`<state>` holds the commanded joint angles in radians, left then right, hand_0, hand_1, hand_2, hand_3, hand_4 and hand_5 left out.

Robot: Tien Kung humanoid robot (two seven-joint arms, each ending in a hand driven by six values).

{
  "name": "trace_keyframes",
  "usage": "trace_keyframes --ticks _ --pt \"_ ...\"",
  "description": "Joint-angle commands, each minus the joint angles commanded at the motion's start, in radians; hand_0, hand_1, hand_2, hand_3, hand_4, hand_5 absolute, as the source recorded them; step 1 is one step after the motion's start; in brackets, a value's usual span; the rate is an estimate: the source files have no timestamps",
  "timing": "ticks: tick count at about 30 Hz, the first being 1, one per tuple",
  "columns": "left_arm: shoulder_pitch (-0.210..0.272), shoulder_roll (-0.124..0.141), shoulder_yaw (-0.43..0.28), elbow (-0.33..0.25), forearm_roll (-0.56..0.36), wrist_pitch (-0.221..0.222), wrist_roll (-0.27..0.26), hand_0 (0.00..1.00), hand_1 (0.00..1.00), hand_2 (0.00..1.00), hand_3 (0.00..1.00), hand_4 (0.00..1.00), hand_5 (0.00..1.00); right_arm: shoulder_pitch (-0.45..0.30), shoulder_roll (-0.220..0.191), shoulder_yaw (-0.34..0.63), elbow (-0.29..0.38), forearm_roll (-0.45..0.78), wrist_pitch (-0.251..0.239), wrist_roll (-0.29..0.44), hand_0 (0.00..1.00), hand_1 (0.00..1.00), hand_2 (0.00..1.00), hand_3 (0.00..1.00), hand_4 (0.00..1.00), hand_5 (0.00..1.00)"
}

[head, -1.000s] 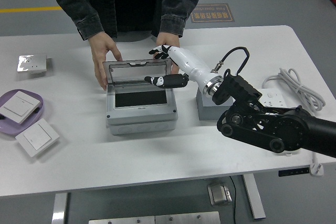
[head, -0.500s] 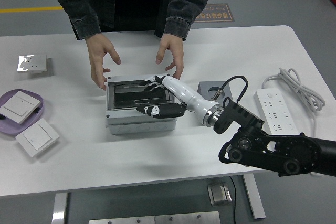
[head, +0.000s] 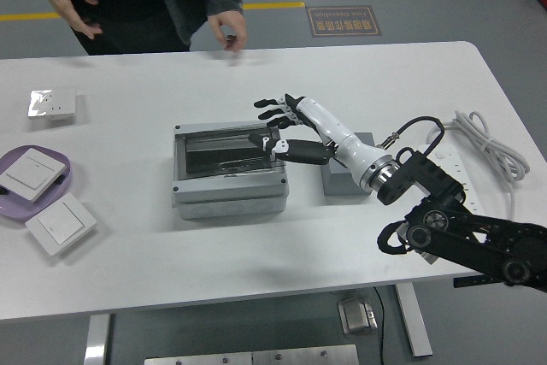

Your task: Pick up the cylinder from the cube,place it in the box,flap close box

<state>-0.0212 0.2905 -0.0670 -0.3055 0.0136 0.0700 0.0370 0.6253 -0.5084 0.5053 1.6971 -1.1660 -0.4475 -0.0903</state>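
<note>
Now the right hand hovers with its fingers spread and holding nothing, over the right end of the grey box. That box lies mid-table, long axis running left to right, with its dark see-through flap down. Just right of it sits the grey cube.

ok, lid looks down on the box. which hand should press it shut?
Right. The right hand hovers open over the box at its right end, above the lid. The left arm isn't in view.
</note>
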Motion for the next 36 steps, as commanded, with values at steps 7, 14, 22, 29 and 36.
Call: trace_keyframes --ticks 7,14,22,29,36 --pt "0.008 -0.002 0.004 -0.001 -0.007 0.000 -0.003 0.613 0.627 0.608 0.636 0.715 0.263 -0.156 0.003 0.232 0.008 -0.032 0.041 0.046 0.734 0.694 0.724 0.790 0.767 0.493" --pt "0.022 -0.003 0.010 -0.001 -0.017 0.000 -0.007 0.613 0.628 0.608 0.636 0.715 0.263 -0.305 0.055 0.423 -0.108 0.085 0.104 0.178 0.731 0.688 0.718 0.773 0.767 0.495" --pt "0.034 -0.002 0.034 0.001 -0.057 -0.001 -0.023 0.613 0.628 0.608 0.636 0.714 0.262 -0.430 0.104 0.591 -0.184 0.189 0.098 0.329 0.798 0.725 0.744 0.816 0.793 0.458" --pt "0.032 0.008 0.060 0.001 -0.105 -0.006 -0.042 0.613 0.628 0.607 0.636 0.714 0.264 -0.450 0.112 0.660 -0.206 0.222 0.089 0.367 0.787 0.720 0.729 0.781 0.793 0.431" --pt "0.034 0.024 0.059 0.003 -0.116 -0.007 -0.047 0.613 0.628 0.608 0.636 0.714 0.262 -0.463 0.123 0.694 -0.212 0.253 0.063 0.414 0.787 0.718 0.717 0.765 0.781 0.425"
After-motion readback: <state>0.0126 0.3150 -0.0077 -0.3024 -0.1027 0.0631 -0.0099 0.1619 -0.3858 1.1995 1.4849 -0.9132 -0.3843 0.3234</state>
